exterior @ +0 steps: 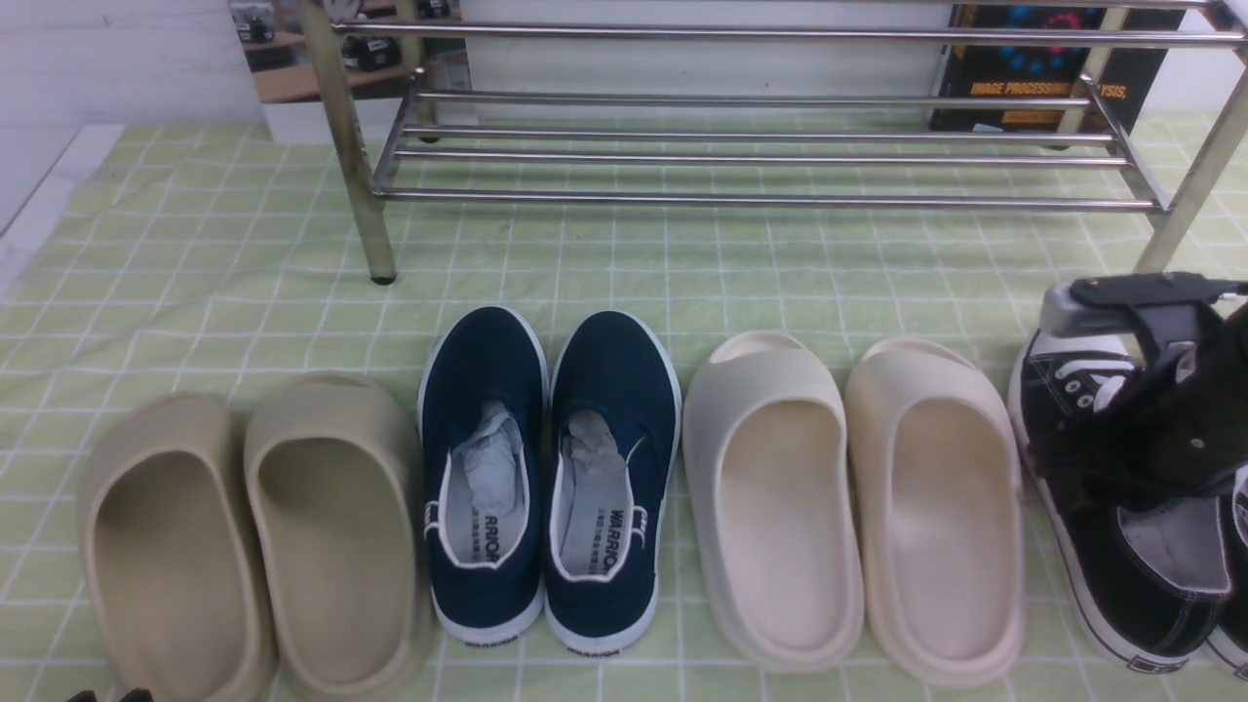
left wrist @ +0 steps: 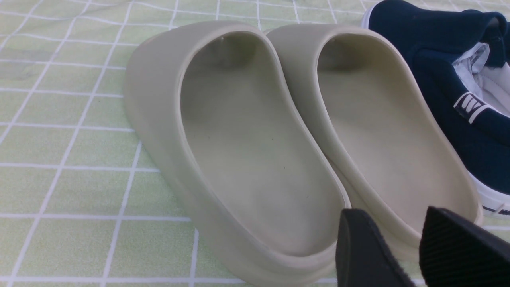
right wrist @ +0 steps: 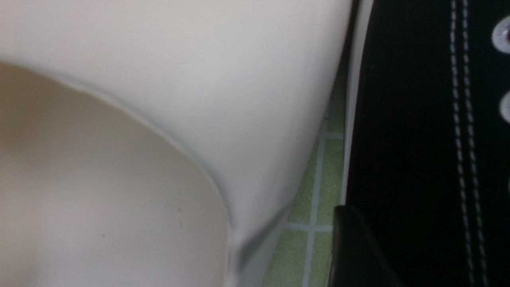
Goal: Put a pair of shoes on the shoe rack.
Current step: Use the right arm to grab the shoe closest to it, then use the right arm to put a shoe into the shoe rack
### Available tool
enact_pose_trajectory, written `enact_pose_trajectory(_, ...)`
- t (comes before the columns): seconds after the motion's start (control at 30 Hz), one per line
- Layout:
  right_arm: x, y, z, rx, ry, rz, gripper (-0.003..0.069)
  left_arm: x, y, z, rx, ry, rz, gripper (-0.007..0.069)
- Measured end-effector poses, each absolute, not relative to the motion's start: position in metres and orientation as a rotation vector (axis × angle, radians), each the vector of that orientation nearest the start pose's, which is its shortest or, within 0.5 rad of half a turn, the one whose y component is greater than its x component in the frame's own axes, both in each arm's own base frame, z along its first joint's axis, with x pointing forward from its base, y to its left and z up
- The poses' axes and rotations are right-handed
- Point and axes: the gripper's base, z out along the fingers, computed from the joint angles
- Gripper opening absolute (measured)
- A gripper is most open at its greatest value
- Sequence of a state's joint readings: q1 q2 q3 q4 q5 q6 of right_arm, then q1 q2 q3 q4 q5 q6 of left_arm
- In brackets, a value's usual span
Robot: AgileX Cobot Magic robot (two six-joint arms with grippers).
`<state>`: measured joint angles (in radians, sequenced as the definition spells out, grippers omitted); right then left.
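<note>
A black canvas sneaker with white laces and sole stands on the cloth at the far right, and its mate is cut off by the frame edge. My right gripper is down over the near sneaker. In the right wrist view one black finger lies against the sneaker's black side; the other finger is hidden. The chrome shoe rack stands at the back with bare bars. My left gripper is open and empty, low behind the heel of a beige slide; only its tips show in the front view.
On the green checked cloth, left to right, stand a pair of beige slides, navy slip-ons and cream slides. The right cream slide sits close beside the sneaker. A dark poster leans behind the rack.
</note>
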<state>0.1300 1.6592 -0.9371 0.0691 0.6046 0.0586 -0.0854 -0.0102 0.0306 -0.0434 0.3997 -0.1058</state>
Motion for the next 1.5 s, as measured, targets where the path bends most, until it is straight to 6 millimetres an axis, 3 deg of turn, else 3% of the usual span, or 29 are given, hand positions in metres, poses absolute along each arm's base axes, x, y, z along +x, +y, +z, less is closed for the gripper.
enact_pose_trajectory(0.13, 0.308, 0.047, 0.183, 0.017, 2.831, 0.148, 0.0062, 0.052, -0.006, 0.168, -0.046, 1.906, -0.173, 0.0239)
enact_pose_trajectory(0.2, 0.308, 0.047, 0.185, 0.022, 2.837, 0.153, 0.0022, 0.052, -0.006, 0.168, -0.046, 1.906, -0.173, 0.0239)
enact_pose_trajectory(0.3, 0.306, 0.047, 0.192, 0.005, 2.875, 0.142, 0.002, 0.052, -0.006, 0.168, -0.046, 1.906, -0.173, 0.0239)
enact_pose_trajectory(0.4, 0.305, 0.047, 0.215, -0.024, 2.903, 0.129, 0.0023, 0.052, -0.006, 0.168, -0.046, 1.906, -0.173, 0.0239)
enact_pose_trajectory(0.5, 0.315, 0.058, 0.256, -0.116, 2.864, 0.129, 0.0022, 0.052, -0.006, 0.168, -0.046, 1.906, -0.173, 0.0239)
enact_pose_trajectory(0.53, 0.315, 0.059, 0.258, -0.123, 2.858, 0.13, 0.0022, 0.052, -0.006, 0.168, -0.046, 1.906, -0.173, 0.0239)
enact_pose_trajectory(0.6, 0.331, 0.073, 0.279, -0.204, 2.806, 0.139, 0.0022, 0.052, -0.006, 0.168, -0.046, 1.906, -0.173, 0.0239)
enact_pose_trajectory(0.67, 0.342, 0.078, 0.285, -0.227, 2.783, 0.143, 0.0022, 0.052, -0.006, 0.168, -0.046, 1.906, -0.173, 0.0239)
enact_pose_trajectory(0.7, 0.357, 0.083, 0.29, -0.243, 2.759, 0.143, 0.0022, 0.052, -0.006, 0.168, -0.046, 1.906, -0.173, 0.0239)
enact_pose_trajectory(0.87, 0.425, 0.096, 0.293, -0.273, 2.685, 0.088, 0.0022, 0.052, -0.006, 0.168, -0.046, 1.906, -0.173, 0.0239)
enact_pose_trajectory(0.93, 0.438, 0.098, 0.293, -0.275, 2.67, 0.08, 0.0022, 0.052, -0.006, 0.168, -0.046, 1.906, -0.173, 0.0239)
enact_pose_trajectory(1.0, 0.467, 0.104, 0.29, -0.274, 2.632, 0.071, 0.0022, 0.052, -0.006, 0.168, -0.046, 1.906, -0.173, 0.0239)
enact_pose_trajectory(1.13, 0.502, 0.111, 0.277, -0.272, 2.602, 0.067, 0.0025, 0.052, -0.006, 0.168, -0.046, 1.906, -0.173, 0.0239)
enact_pose_trajectory(1.2, 0.515, 0.113, 0.269, -0.27, 2.575, 0.06, 0.0025, 0.052, -0.006, 0.168, -0.046, 1.906, -0.173, 0.0239)
enact_pose_trajectory(1.37, 0.527, 0.116, 0.261, -0.245, 2.515, 0.068, 0.004, 0.052, -0.006, 0.168, -0.046, 1.906, -0.173, 0.0239)
enact_pose_trajectory(1.5, 0.533, 0.117, 0.268, -0.242, 2.428, 0.078, 0.0153, 0.052, -0.006, 0.168, -0.046, 1.906, -0.173, 0.0239)
